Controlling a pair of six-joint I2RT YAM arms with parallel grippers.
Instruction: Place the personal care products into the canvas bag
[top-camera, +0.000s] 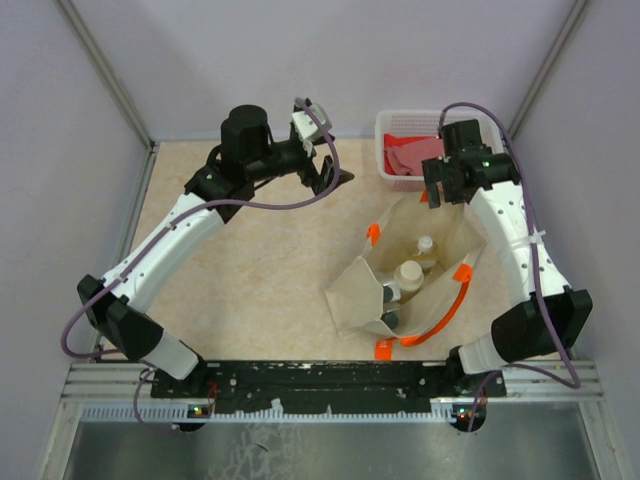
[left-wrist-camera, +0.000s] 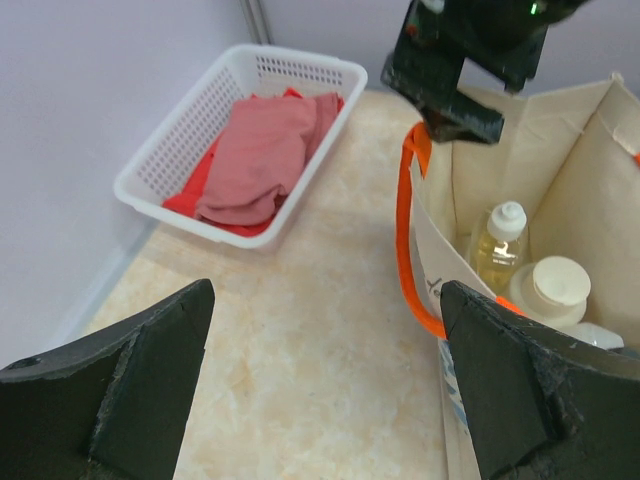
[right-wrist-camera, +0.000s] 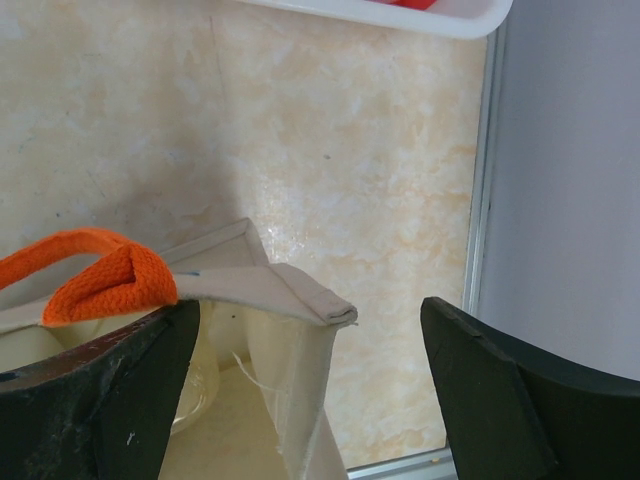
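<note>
Four small bottles (top-camera: 408, 273) standing inside the open canvas bag (top-camera: 350, 292) on the tabletop (top-camera: 260, 250), right jaws wide apart above the bag's edge, left jaws wide apart and empty, white basket (top-camera: 398, 124) nearby.

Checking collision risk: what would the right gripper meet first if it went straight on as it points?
Probably the rim of the bag, whose corner sits between the fingers of the right gripper; table lies beyond. Depth is unclear.
</note>
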